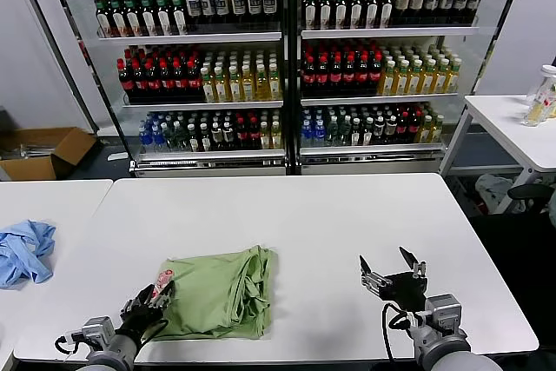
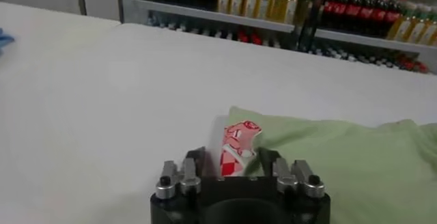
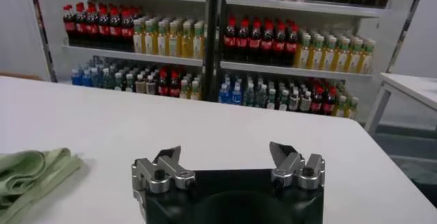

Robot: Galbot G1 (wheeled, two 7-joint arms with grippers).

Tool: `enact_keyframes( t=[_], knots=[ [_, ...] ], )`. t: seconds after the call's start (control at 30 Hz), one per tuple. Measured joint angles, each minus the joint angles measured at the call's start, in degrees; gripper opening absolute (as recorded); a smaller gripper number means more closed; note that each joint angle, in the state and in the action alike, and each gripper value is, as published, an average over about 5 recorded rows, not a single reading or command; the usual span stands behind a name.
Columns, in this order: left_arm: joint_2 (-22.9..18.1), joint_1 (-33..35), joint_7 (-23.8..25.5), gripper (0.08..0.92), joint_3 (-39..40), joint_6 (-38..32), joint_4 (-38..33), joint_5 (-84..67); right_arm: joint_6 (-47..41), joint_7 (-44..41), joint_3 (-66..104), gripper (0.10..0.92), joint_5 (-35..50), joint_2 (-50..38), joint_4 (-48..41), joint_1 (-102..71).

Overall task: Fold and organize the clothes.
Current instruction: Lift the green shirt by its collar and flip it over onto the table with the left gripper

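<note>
Shirt [image 1: 217, 291], light green, lies bunched and partly folded on the desk [image 1: 330, 215] at my 7 o'clock, not yet a neat stack. My left tool [image 1: 155, 294] pinches its printed corner [image 2: 237, 149], fingers closed on cloth. My right tool [image 1: 391, 268] hovers wide open, empty, at 5 o'clock.

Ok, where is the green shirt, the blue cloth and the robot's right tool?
green shirt [image 1: 221, 293], head view, middle of the folded fabric.
blue cloth [image 1: 22, 249], head view, middle of the crumpled heap on the side table.
right tool [image 1: 389, 265], head view, midway between its open fingertips.
</note>
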Motion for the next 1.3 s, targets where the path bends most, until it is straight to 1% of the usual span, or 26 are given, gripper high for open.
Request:
enact_keyframes(
  t=[0.23,0.4,0.5,0.7,0.9,1.0,1.1,1.17,1.23,1.3],
  knots=[
    [-0.2,-0.4,0.9,0.282,-0.1,-0.1,1.0,-1.6,0.0,0.0,0.2,0.823,0.0,-0.1,0.0,0.0],
    [0.4,0.3,1.1,0.141,-1.2,0.0,0.2,-2.2,0.0,0.0,0.7,0.823,0.3,-0.3,0.3,0.2],
    [1.1,1.1,1.1,0.096,-3.2,0.6,-1.5,-3.3,0.0,0.0,0.9,0.823,0.5,-0.5,0.4,0.4],
    [4.2,2.3,0.2,0.092,-11.9,2.5,-5.7,-8.7,0.0,0.0,0.5,0.823,0.9,-0.6,0.1,1.0],
    [9.8,4.3,-0.9,0.092,-23.1,4.4,-7.0,-17.3,0.0,0.0,0.4,0.823,1.5,-0.7,-0.2,1.9],
    [12.5,4.8,-1.8,0.092,-26.7,5.0,-7.5,-20.8,0.0,0.0,0.7,0.823,1.7,-0.7,-0.1,1.9],
    [13.8,4.6,-3.1,0.092,-27.8,5.5,-8.8,-23.3,0.0,0.0,1.2,0.823,1.7,-0.7,0.1,1.7],
    [13.6,4.1,-4.1,0.092,-26.9,5.7,-10.3,-24.1,0.0,0.0,1.4,0.823,1.6,-0.6,0.2,1.5],
    [12.3,3.5,-5.0,0.092,-24.7,5.8,-12.0,-23.9,0.0,0.1,1.6,0.823,1.5,-0.6,0.4,1.3],
    [10.1,2.8,-5.6,0.092,-21.3,5.9,-13.7,-22.5,0.0,0.2,1.6,0.823,1.4,-0.5,0.5,1.0]
  ],
)
